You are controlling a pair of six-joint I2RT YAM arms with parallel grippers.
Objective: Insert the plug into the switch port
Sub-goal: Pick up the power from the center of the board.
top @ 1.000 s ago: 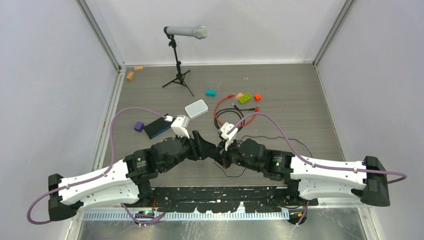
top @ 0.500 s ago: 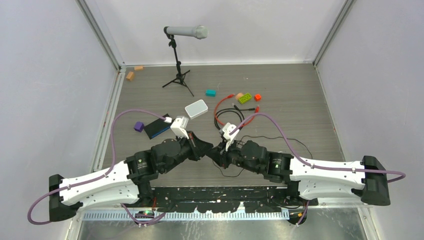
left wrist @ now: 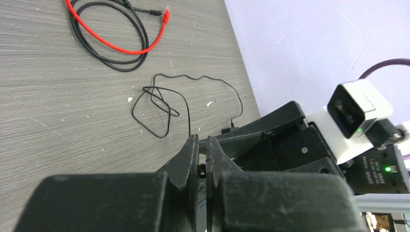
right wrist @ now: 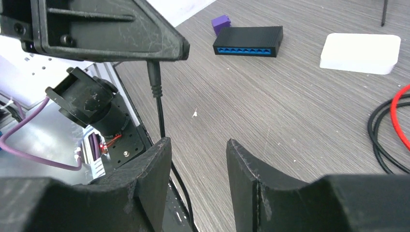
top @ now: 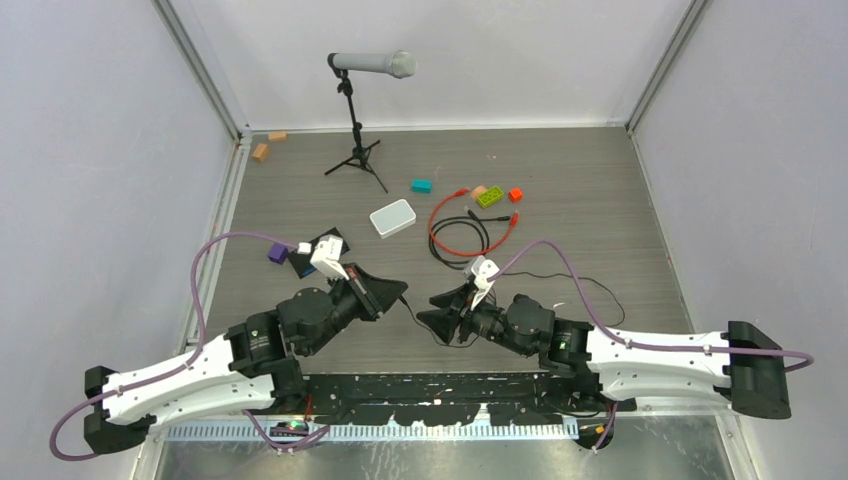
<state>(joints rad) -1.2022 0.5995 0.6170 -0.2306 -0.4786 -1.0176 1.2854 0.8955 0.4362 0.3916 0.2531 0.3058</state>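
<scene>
Near the middle of the grey table (top: pixel 620 200) the two arms face each other. The left gripper (left wrist: pixel 202 141) is pressed together, pinching the end of a thin black cable (right wrist: pixel 159 113). The right gripper (right wrist: pixel 198 145) stands spread and empty just beside it. Far and left lies the black switch (right wrist: pixel 249 35), its switch port (right wrist: pixel 246 50) on the blue edge, with the white box (right wrist: pixel 360 52) to its right. The plug (top: pixel 514 217) on the red cable (left wrist: pixel 130 50) rests on the table, far right of both grippers.
</scene>
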